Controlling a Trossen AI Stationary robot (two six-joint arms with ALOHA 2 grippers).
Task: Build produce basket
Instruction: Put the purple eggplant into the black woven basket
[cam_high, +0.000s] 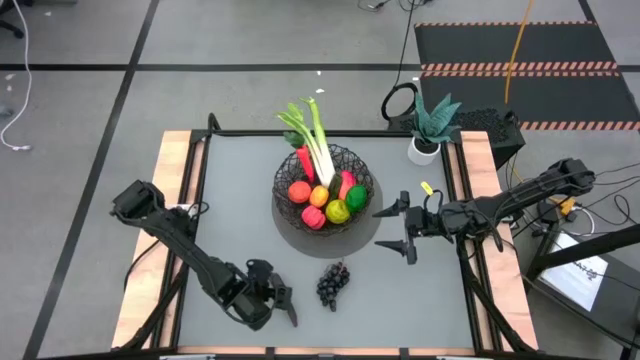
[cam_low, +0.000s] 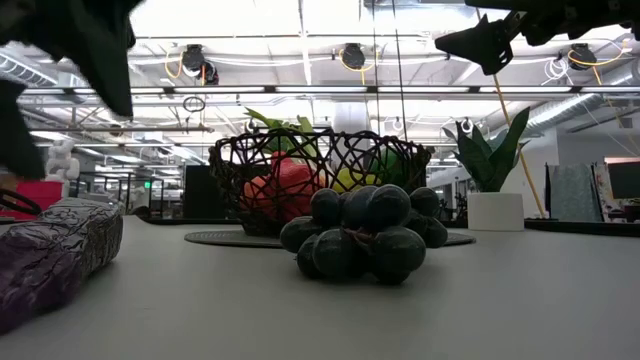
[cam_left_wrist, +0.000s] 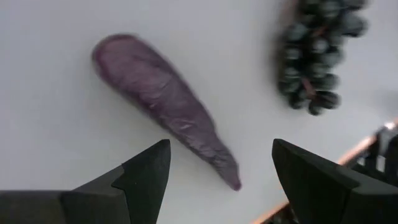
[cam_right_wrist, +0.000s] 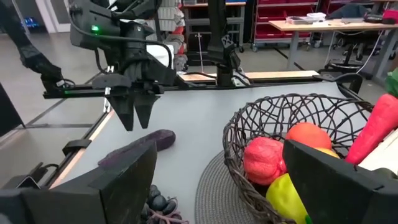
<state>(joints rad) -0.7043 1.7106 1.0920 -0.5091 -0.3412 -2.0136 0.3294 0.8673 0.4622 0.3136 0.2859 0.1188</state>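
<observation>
While the basket (cam_high: 324, 188) at the table's centre already holds most produce, the left gripper (cam_left_wrist: 221, 180) — jaws wide, empty — hovers over the eggplant (cam_left_wrist: 165, 99) near the front edge, long axis slanting across its gap, grapes (cam_high: 333, 283) beside; the right gripper (cam_high: 399, 230) waits open, farther off.

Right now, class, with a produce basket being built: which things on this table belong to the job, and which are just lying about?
Part of the job:
basket
leek, carrot and round fruits in it
grapes on the table
eggplant on the table

Just lying about:
potted plant
round mat under the basket
</observation>
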